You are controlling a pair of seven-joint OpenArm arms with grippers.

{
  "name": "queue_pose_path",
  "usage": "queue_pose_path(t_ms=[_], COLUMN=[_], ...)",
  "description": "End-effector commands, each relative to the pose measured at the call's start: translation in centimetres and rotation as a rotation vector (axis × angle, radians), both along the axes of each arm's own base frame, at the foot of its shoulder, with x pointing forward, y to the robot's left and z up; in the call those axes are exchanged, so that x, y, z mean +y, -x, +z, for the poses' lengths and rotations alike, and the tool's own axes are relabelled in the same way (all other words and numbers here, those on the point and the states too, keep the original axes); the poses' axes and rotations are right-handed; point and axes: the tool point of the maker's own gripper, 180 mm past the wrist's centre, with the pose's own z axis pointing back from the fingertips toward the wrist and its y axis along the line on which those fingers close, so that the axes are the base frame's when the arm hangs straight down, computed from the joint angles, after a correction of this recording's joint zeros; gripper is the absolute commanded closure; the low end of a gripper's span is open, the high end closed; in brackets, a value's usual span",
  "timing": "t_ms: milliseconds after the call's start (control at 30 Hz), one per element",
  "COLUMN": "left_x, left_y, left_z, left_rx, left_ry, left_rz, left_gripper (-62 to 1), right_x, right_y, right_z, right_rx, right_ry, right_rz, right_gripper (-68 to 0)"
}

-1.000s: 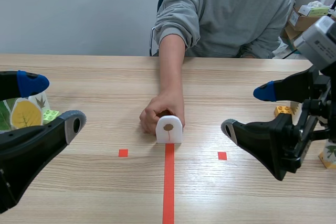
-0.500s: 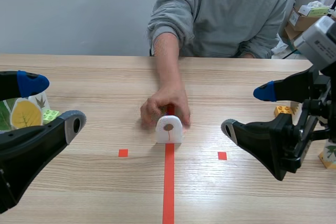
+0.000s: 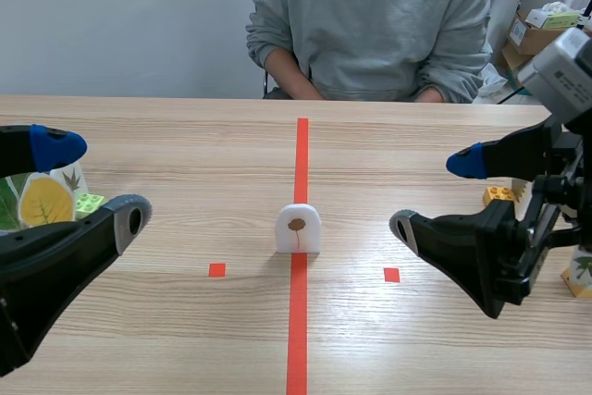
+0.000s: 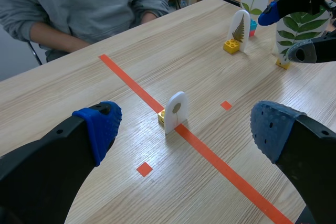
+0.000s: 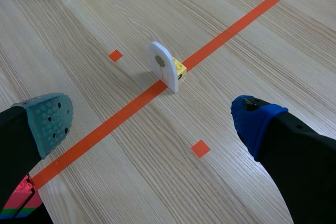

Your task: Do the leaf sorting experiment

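Grippers first: our left gripper (image 3: 92,184) sits at 9 o'clock from the little white leaf card (image 3: 298,228), with its fingers partly open. Our right gripper (image 3: 435,195) sits at 3 o'clock, spread wide (both are well apart from the card). The card stands up in the middle of the counter (image 3: 185,136), right on the red line (image 3: 298,321). A yellow block (image 5: 179,68) touches its 12 o'clock side. A person (image 3: 370,25) sits at 12 o'clock.
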Motion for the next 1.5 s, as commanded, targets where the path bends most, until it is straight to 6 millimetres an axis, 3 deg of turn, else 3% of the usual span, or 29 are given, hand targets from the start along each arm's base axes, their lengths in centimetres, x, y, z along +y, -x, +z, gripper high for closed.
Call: queue_pose_path(t_ms=[0, 1167, 1467], left_x=[-0.2, -0.2, 1.9], left_y=[0.0, -0.1, -2.4], left_z=[0.7, 0.7, -2.4], left_rx=[-0.02, -0.024, 0.009], left_ry=[0.022, 0.006, -0.052], left_rz=[-0.003, -0.019, -0.01], left_gripper=[-52.9, -52.9, -52.9], right_x=[0.1, 0.1, 0.1], right_y=[-0.3, -0.3, -0.3], right_z=[1.2, 1.2, 1.2], right_rx=[-0.034, -0.034, -0.036], right_ry=[-0.02, -0.02, -0.023], right_rz=[0.008, 0.008, 0.008], right_gripper=[-62.3, -62.3, -62.3])
